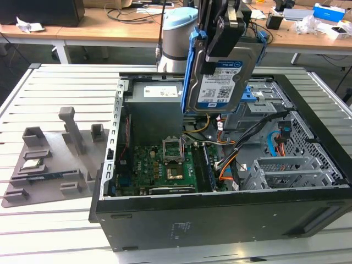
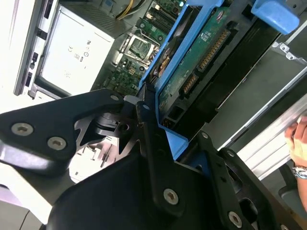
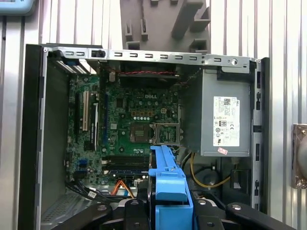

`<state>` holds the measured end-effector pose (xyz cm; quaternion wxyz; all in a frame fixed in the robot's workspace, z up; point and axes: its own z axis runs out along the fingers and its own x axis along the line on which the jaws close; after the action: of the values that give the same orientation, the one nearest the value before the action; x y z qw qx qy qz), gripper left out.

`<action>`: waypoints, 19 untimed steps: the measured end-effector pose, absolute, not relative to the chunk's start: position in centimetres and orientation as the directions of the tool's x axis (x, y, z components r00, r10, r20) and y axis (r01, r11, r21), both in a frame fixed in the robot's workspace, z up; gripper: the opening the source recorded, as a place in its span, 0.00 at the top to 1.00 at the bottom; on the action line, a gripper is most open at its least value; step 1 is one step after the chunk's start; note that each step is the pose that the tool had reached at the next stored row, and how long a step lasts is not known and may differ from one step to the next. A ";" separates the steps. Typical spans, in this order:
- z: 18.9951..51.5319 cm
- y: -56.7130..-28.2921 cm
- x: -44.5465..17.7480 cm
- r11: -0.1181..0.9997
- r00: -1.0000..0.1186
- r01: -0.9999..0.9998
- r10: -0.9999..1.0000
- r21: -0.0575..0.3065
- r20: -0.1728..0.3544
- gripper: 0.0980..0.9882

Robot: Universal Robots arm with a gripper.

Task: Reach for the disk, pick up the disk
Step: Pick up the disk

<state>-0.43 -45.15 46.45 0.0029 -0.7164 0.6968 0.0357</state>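
Exterior view: gripper (image 1: 228, 33) clamps disk (image 1: 220, 77) aloft; disk's top edge hidden.

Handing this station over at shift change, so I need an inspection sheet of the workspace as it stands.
Surface: slatted table, with an open computer case lying on it.
Job's things: disk lifted above the case, label facing the exterior view; blue rails on its sides.
Clutter: grey fixture on the exterior view's left.
Grippers: hand shut on the disk's upper end.
Cables: orange and black leads inside the case; yellow wires near the power supply.
Surroundings: desks with loose items behind.
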 end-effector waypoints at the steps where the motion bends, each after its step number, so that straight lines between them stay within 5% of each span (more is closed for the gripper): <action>1: 46.4 -45.2 -0.4 -0.029 0.027 -0.999 -0.998 0.046 -0.055 0.69; 19: 46.4 -47.7 -0.4 -0.029 0.027 -0.999 -0.998 0.046 -0.055 0.69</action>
<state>-0.43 -47.65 46.37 0.0028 -0.7164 0.6967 0.0356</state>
